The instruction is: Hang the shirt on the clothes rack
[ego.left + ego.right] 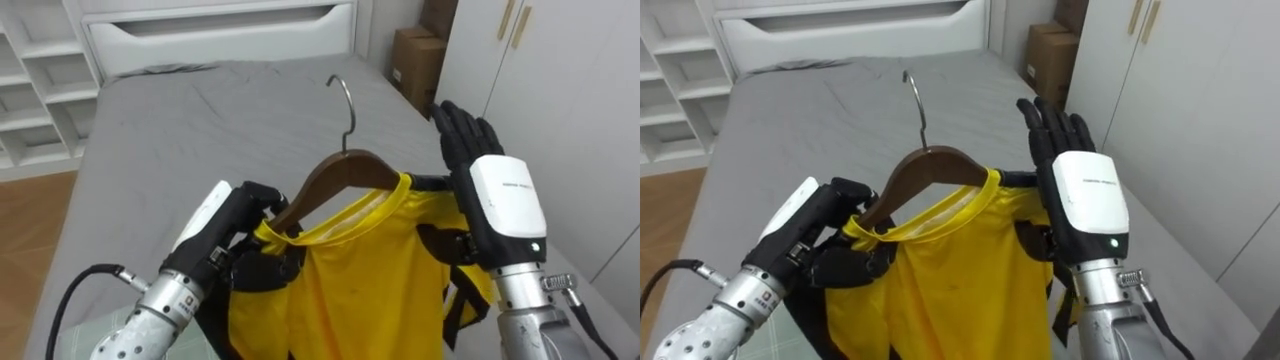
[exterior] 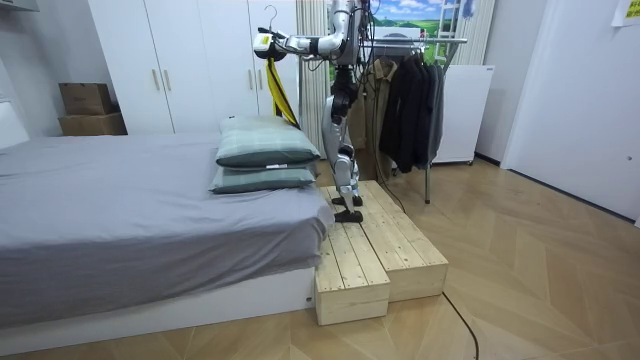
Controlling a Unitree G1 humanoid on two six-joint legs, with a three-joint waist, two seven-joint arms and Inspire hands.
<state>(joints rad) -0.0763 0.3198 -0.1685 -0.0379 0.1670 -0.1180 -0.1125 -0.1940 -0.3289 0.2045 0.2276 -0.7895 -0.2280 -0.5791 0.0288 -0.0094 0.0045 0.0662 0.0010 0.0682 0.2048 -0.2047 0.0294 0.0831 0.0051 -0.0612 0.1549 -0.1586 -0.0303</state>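
Two hands up front in the left eye view, with a yellow shirt (image 1: 350,285) between them. The shirt has dark trim and hangs on a brown wooden hanger (image 1: 340,172), collar around the hanger's neck. The metal hook (image 1: 345,98) is upright and catches on nothing. Left hand (image 1: 238,228) has its fingers curled tight round the hanger's left end and the bunched shirt shoulder there. Right hand (image 1: 482,175) is flat with fingers straight, back toward the camera, at the hanger's right end. Cannot tell if the palm touches the cloth. Behind is a grey bed (image 1: 190,115), with white shelves (image 1: 40,90) on the left. Cardboard boxes (image 1: 415,62) and a white wardrobe (image 1: 560,90) are on the right.

Right eye view: same layout, left-hand fingers wrapped on the hanger, right-hand fingers extended beside the shirt's right shoulder.

Room view: robot stands upright on a wooden platform (image 2: 385,250) at the end of the bed where two pillows (image 2: 265,152) are stacked. Both arms reach toward the room view's left, holding the shirt high, near the wardrobe doors. A clothes rack (image 2: 425,40) with dark garments (image 2: 410,95) stands just behind the robot.
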